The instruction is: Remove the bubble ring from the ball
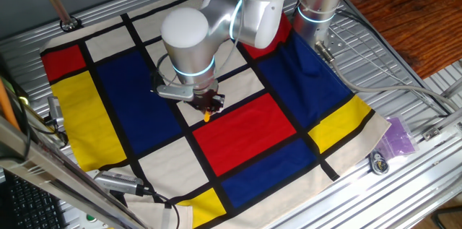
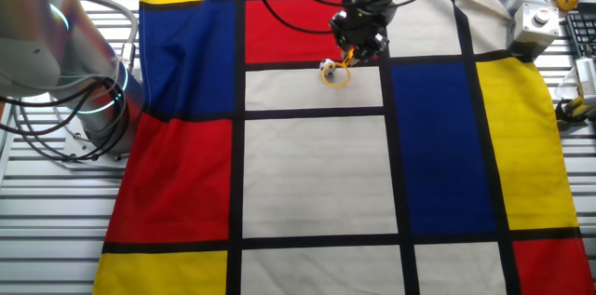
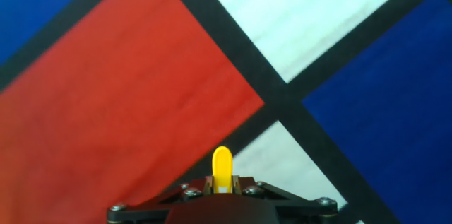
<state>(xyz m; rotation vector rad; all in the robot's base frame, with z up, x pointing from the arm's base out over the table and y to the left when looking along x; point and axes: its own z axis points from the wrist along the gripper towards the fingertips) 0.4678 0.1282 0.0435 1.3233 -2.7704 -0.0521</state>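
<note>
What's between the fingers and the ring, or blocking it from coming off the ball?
Nothing visible. The gripper already pinches the ring by its handle; its loop sits by the ball on the checked cloth. No other object lies near them.

A slatted metal table [image 1: 404,77] fills both fixed views, draped with a cloth [image 2: 307,174] of red, blue, yellow and white blocks edged black. Wooden floor [image 1: 404,5] shows at upper right of one fixed view.
</note>
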